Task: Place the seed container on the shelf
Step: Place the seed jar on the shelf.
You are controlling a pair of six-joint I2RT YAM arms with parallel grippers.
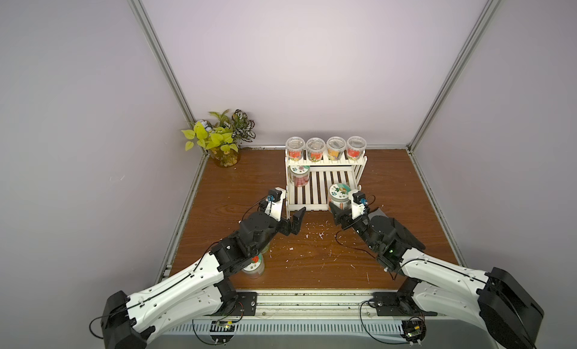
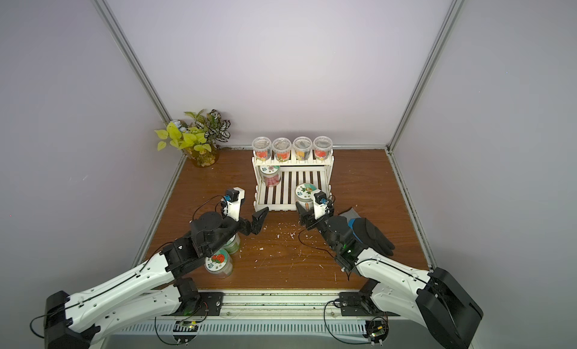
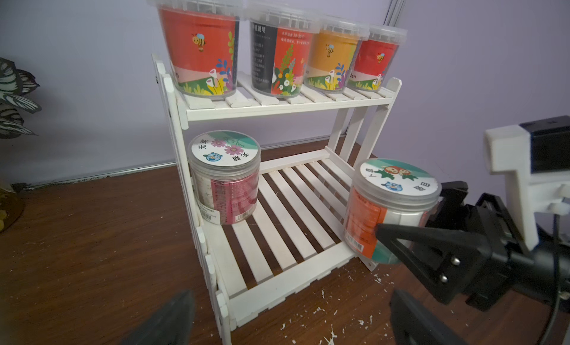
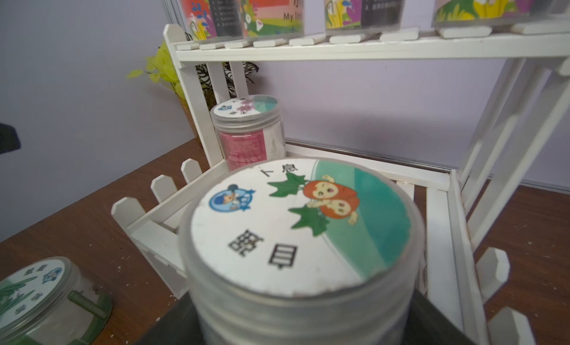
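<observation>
- The seed jar [image 3: 391,204], clear with an orange label and a pumpkin-cartoon lid, sat at the front right corner of the shelf's [image 3: 277,112] lower tier [image 3: 287,277]. Its base looked to overhang the front rail, and whether it rested on the slats could not be told.
- The right gripper [image 3: 411,212] was closed about halfway around the jar's body, one finger [image 3: 401,238] across the near side and the other behind it.
- The step in hand seemed to be setting the jar down. It would probably go best if the jar were carried further back, so that the whole base sat flat across several slats before the jaws opened.
- The jar leaned slightly in the left wrist view, so levelling it first would likely stop it rocking off the rail.
- The pink-labelled jar [image 3: 225,180] stood at the back left of the same tier, well apart, leaving bare slats between.
- The four flower tubs [image 3: 200,50] filled the upper tier overhead, so a low, level push seemed safer than a lift.
- The left gripper [image 1: 296,222] hung wide open and empty near the shelf's front left corner. It seemed best kept clear of the rack.
- Two more jars [image 2: 218,261] stood on the table under the left arm.
</observation>
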